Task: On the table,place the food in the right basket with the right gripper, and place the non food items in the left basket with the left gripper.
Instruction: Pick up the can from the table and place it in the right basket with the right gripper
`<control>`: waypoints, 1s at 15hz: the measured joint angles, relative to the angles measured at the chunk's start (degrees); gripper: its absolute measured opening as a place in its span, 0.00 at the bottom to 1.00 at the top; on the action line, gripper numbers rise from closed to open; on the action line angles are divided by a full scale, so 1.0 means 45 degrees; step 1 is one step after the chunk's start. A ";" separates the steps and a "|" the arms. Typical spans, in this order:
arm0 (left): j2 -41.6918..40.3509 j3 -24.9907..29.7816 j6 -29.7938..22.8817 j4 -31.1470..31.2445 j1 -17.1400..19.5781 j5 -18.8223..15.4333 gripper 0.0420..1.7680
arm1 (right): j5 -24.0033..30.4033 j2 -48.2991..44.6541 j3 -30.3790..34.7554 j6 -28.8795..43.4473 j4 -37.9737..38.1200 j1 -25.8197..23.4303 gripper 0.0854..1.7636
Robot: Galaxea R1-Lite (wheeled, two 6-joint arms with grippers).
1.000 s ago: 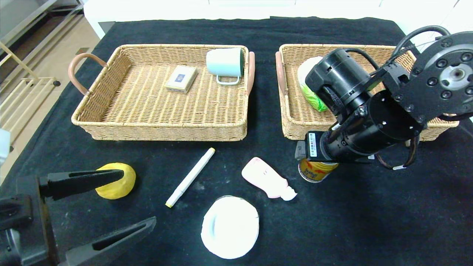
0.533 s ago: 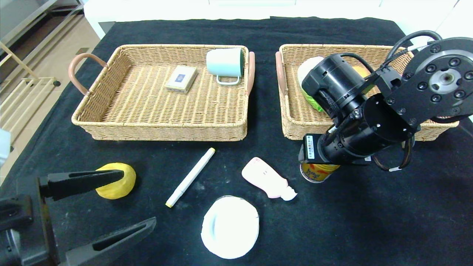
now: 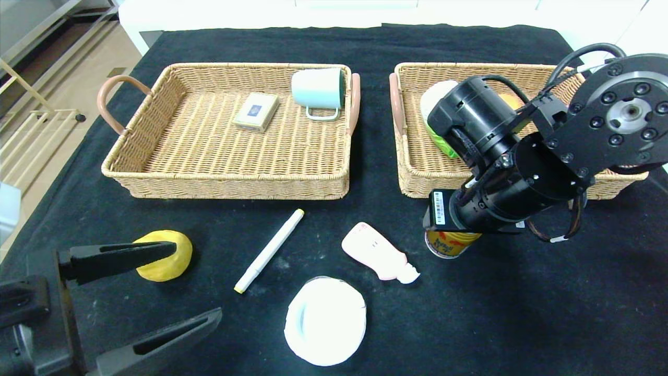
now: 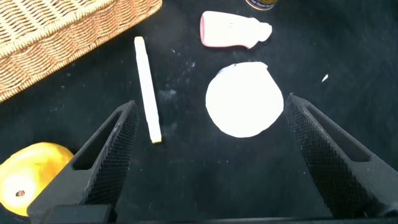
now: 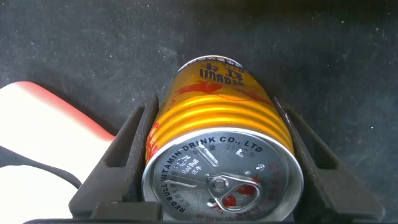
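The right claw (image 5: 214, 155) gripped the yellow drink can (image 3: 450, 243), its two fingers pressed against opposite sides of the ribbed body. The can stood upright, long axis vertical and pull-tab lid facing up into the wrist camera, in front of the right basket (image 3: 412, 172); its base was touching the black surface (image 3: 522, 313), as could be made out from the head view, since the arm covered only the top of it. Just beside the can lay a pink bottle (image 3: 378, 253) on its side, white cap pointing away from the baskets. Farther left were a white round lid (image 3: 324, 320), a white marker (image 3: 268, 250) lying diagonally and a yellow lemon (image 3: 163, 256). The left claw (image 4: 211, 155) hovered spread open near the lemon, holding nothing. The left basket (image 3: 156, 172) held a small box (image 3: 255, 110) and a tipped mint mug (image 3: 317, 89).
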 joint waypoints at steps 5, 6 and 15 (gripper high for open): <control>0.0024 0.0000 0.0000 0.0000 -0.0005 0.0000 0.97 | 0.0035 -0.0014 0.0011 0.0011 0.0024 0.0016 0.68; 0.0035 0.0005 0.0005 -0.0005 -0.0005 -0.0003 0.97 | 0.0035 -0.0060 0.0000 0.0016 0.0038 0.0060 0.68; 0.0043 0.0038 0.0019 -0.0011 -0.0005 -0.0014 0.97 | -0.0057 -0.1067 -0.0943 -0.0436 0.1019 0.0331 0.68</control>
